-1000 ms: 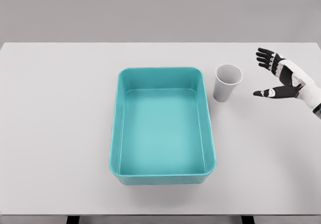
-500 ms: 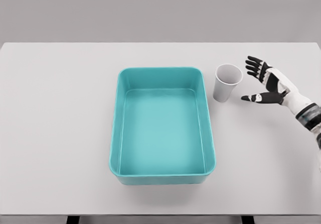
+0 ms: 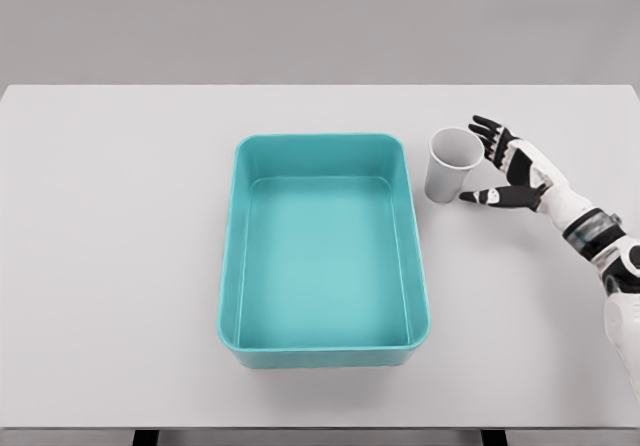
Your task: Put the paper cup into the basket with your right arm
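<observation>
basket [image 3: 322,338] walls beside cup [image 3: 452,166], table [image 3: 120,216] open

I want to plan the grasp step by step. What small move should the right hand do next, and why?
Probably close the fingers around the paper cup. The right hand is open right beside the upright cup, thumb near its base, nothing held yet. The basket is just left of the cup.

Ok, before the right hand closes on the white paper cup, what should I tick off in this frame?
1. White paper cup upright on the white table: ok.
2. Right hand open, beside the cup's right: ok.
3. Fingers touching the cup: cannot tell.
4. Teal plastic basket empty: ok.
5. Cup apart from the basket's rim: ok.
6. Left hand: not in view.
</observation>
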